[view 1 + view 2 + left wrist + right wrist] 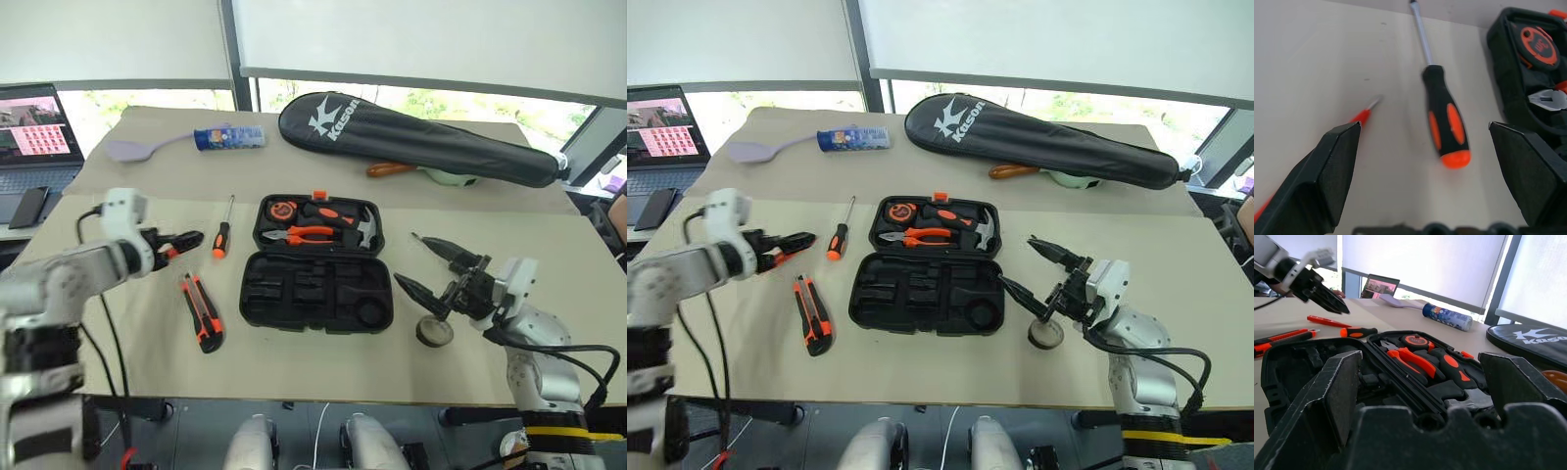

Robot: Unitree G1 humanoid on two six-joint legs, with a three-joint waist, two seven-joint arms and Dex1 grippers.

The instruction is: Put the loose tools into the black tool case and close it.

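The black tool case lies open at the table's middle, its lid half holding pliers, a hammer and a tape measure. To its left lie a black-and-orange screwdriver, a slim orange tester screwdriver and the utility knife. My left gripper is open, hovering just above the tester screwdriver and pointing at the black-and-orange screwdriver. A small grey tape roll sits right of the case. My right gripper is open and empty just above it, facing the case.
A long black Kason racket bag lies across the far side. A lilac spoon and a blue tube sit at the far left. A laptop and a phone stand beyond the left edge.
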